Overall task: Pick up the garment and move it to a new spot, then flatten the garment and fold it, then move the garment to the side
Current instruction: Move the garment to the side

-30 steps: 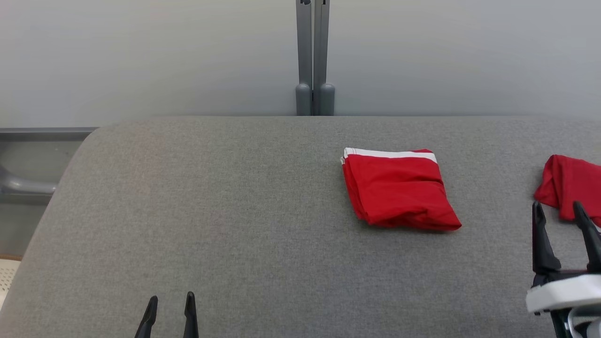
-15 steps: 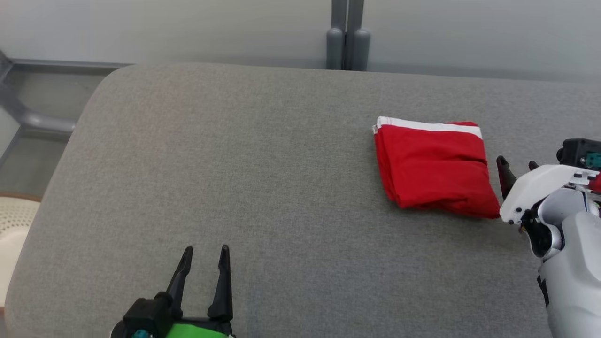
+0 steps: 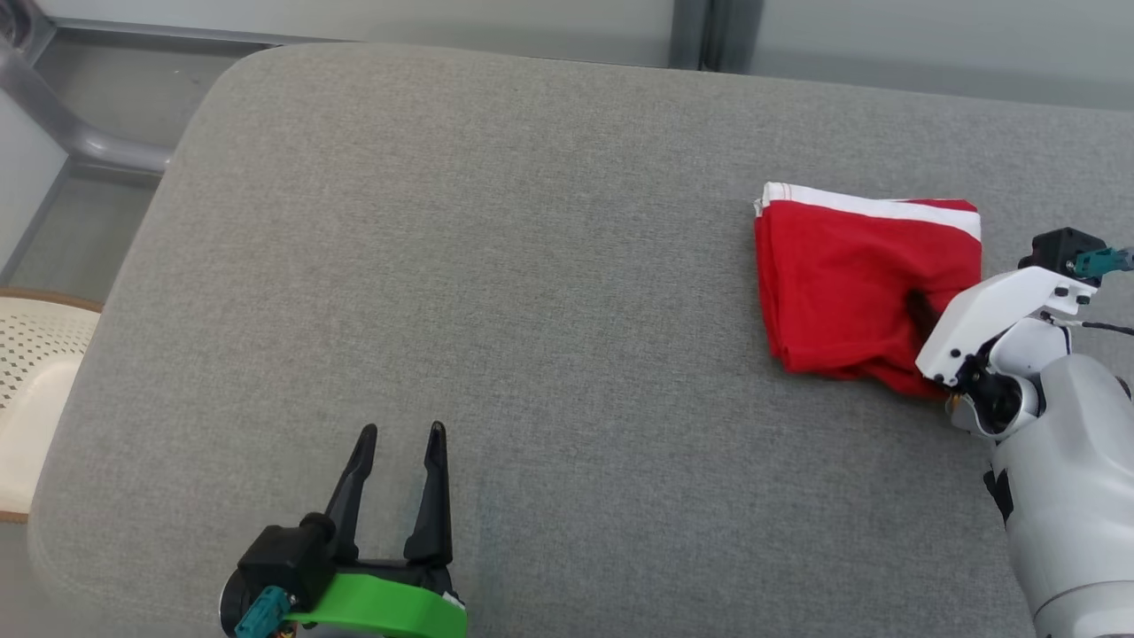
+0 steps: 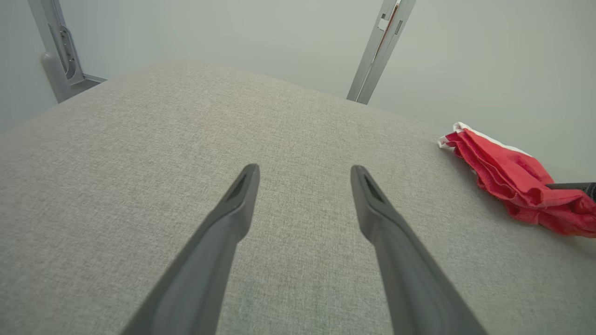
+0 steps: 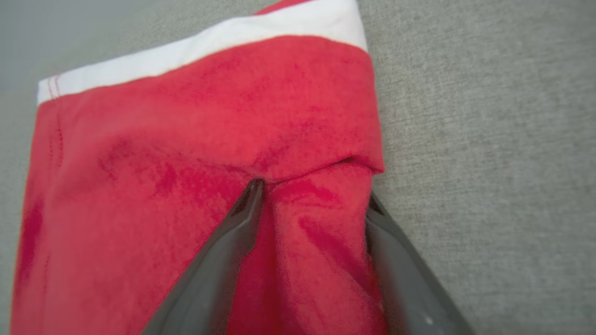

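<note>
The garment (image 3: 850,275) is a folded red cloth with a white band along its far edge, lying on the right part of the grey padded surface (image 3: 487,266). My right gripper (image 3: 926,315) has come in from the right and presses into its right edge. In the right wrist view the garment (image 5: 186,139) has a raised ridge of red cloth between the two fingers of the right gripper (image 5: 314,193), whose jaws stand wide. My left gripper (image 3: 401,430) hovers open and empty over bare padding at the lower left. The left wrist view shows the left gripper (image 4: 305,170), with the garment (image 4: 507,177) far right.
A cream perforated seat (image 3: 35,372) stands beyond the surface's left edge, near its rounded front-left corner. Grey metal framing (image 3: 80,133) runs at the upper left, and a grey post (image 3: 709,35) rises behind the far edge. Open padding lies between the two grippers.
The head camera has tilted down and turned. My right gripper has moved from the front right onto the garment's right edge, its fingers now astride a ridge of cloth. The left gripper stays open.
</note>
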